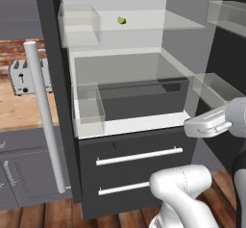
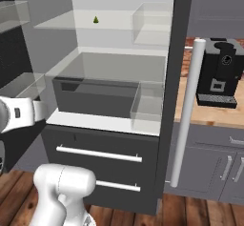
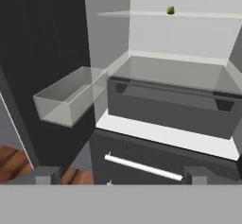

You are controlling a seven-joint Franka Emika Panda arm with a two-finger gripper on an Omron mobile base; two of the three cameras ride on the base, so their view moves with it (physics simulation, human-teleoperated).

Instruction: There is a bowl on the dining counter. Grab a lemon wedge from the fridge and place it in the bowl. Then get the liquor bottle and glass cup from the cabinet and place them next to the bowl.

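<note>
1. Your lemon wedge point(image 1: 122, 20) sits alone on the upper glass shelf point(image 1: 182, 21) of the open fridge, about halfway back and roughly mid-width.
2. From the claw point(image 3: 121, 175), the wedge lies above and further in; in the hand view it sits high and right of centre point(image 3: 170, 11), so your next reach probably has to rise and go forward.
3. The wedge is too small to tell which way its long axis runs.
4. The claw's two finger tips point(image 3: 47, 175) stand wide apart with nothing between them, low in front of the dark drawer point(image 3: 170, 107).
5. There is just one arm; it hangs outside the fridge, well apart from the wedge.
6. You can read no brand, label or writing anywhere, not even on the toaster point(image 1: 29, 75) or coffee machine point(image 2: 220, 72).
</note>
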